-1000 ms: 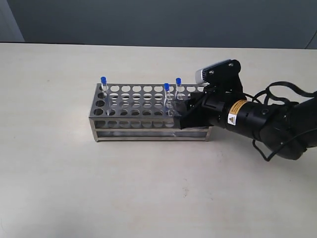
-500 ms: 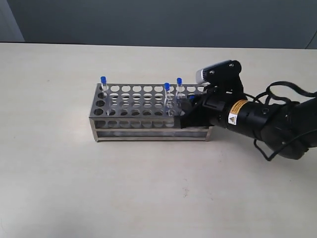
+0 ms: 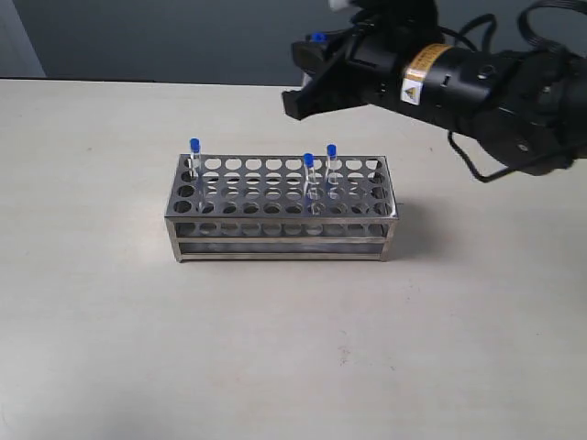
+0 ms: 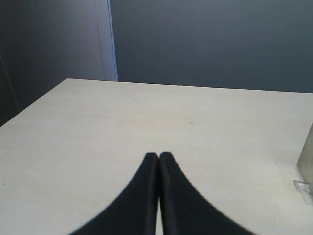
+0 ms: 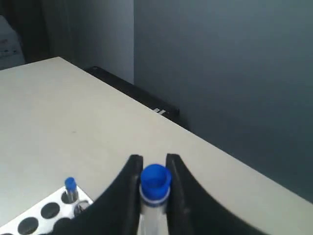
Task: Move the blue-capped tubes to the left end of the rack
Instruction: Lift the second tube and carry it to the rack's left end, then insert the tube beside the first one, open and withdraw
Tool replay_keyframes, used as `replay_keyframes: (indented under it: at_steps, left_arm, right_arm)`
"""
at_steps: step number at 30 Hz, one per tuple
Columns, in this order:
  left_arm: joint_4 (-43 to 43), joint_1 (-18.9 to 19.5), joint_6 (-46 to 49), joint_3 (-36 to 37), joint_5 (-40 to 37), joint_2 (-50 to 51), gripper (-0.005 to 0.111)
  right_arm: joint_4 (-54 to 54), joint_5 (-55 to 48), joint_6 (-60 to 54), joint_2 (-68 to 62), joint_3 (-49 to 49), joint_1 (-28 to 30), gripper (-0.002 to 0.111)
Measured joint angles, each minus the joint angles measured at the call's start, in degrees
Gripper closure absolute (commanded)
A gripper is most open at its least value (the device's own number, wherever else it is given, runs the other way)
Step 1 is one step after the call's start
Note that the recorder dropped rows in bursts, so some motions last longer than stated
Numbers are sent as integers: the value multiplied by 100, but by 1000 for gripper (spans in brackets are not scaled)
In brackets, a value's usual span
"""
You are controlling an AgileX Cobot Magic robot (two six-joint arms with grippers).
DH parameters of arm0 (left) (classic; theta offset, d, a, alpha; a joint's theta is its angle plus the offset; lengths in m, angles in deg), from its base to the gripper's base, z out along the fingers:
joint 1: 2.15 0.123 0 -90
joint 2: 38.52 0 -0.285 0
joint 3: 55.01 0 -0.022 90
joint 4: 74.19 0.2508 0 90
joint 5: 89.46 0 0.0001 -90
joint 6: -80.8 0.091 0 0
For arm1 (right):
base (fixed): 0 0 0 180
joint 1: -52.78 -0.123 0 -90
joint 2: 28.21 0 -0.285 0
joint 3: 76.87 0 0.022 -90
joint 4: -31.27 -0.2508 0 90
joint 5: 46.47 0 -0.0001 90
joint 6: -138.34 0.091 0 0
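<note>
My right gripper (image 5: 154,166) has come up off the 3 o'clock end of the rack (image 3: 275,243) and now hangs high above it, jaws pinched narrow on a held tube (image 5: 155,180). So 1 tube is out and free to travel to the 9 o'clock end, where a corner tube (image 3: 194,151) already stands. The near tube (image 3: 308,167) and the far tube (image 3: 331,156) wait toward 3 o'clock. The rack is shiny perforated steel with round holes and open sides. The tubes are thin, clear and glossy-capped, and the table (image 3: 110,321) is pale and matte. My left gripper (image 4: 159,159) has its black jaws pressed together on nothing.
</note>
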Motion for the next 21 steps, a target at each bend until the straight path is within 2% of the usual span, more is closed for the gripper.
replay_keyframes:
  at_steps: [11, 21]
  left_arm:
    - [0, 0, 0, 0, 0, 0, 106]
    - [0, 0, 0, 0, 0, 0, 106]
  right_arm:
    - [334, -159, 101, -1753, 1563, -972, 108]
    - [371, -438, 329, -2366, 2116, -1161, 108]
